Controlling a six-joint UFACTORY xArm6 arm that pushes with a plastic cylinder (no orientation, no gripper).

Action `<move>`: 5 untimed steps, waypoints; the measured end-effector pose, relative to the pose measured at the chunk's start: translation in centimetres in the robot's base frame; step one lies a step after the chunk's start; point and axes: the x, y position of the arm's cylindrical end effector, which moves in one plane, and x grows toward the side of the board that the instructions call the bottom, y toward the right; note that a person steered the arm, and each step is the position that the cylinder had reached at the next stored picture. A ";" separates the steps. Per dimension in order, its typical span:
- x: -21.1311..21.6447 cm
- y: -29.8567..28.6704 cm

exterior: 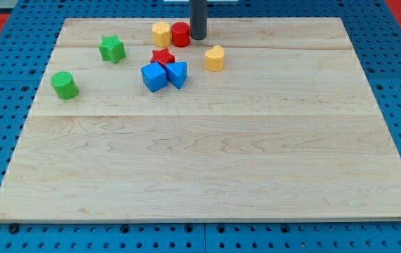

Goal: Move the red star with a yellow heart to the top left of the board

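The red star [162, 56] lies near the view's top, just above and touching a blue cube [154, 76] and a blue triangular block [177, 74]. The yellow heart [214, 58] sits apart to the star's right. My tip [198, 38] rests on the board near the top edge, right beside a red cylinder [180, 34] on its right, above and between the star and the heart.
A yellow hexagonal block [161, 34] touches the red cylinder's left side. A green star [112, 49] and a green cylinder [64, 85] lie at the view's upper left. The wooden board [207, 154] sits on a blue pegboard.
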 end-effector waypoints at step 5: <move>0.5 -1.4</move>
